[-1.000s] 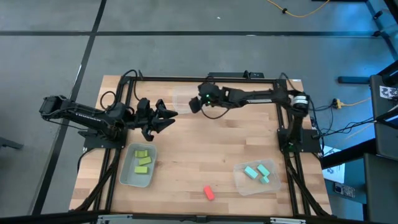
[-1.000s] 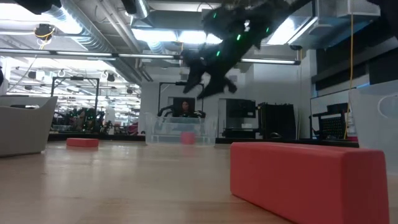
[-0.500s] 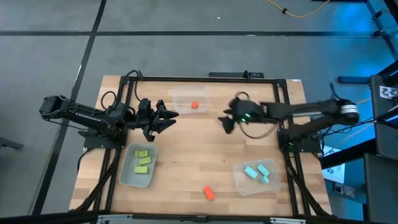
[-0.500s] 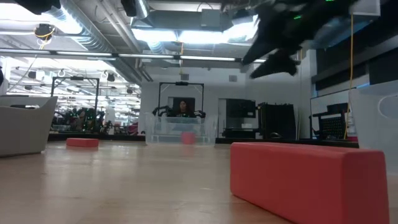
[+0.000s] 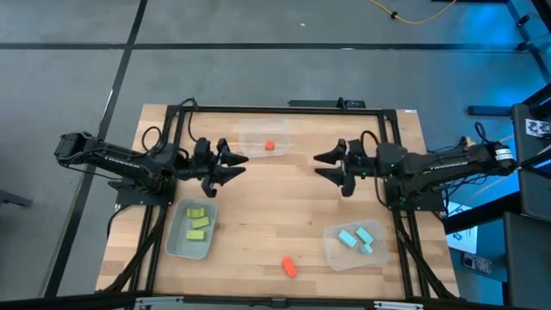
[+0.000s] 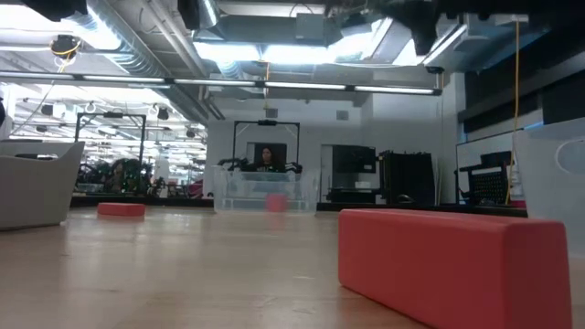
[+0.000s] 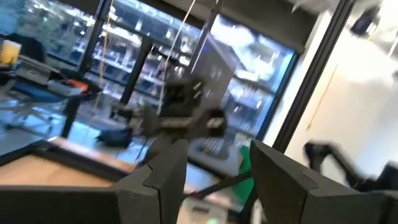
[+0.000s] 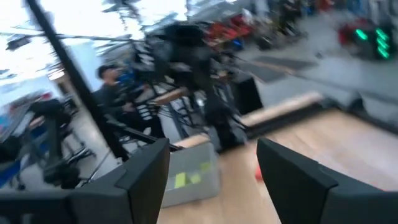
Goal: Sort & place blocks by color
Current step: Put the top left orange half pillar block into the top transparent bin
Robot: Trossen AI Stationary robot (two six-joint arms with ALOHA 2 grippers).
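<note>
One orange-red block (image 5: 289, 267) is loose on the pale wood worktop (image 5: 284, 207), near the front edge between the two front bins. Another (image 5: 269, 145) sits in the clear back bin (image 5: 264, 138). Both sets of jaws, left gripper (image 5: 237, 160) and right gripper (image 5: 320, 161), are spread open and empty, high above the worktop. Small, smooth and hard-edged, the loose block could slide or tip if pinched off-centre.

Grey floor (image 5: 69, 86), bright ceiling lights (image 6: 274, 50)
</note>
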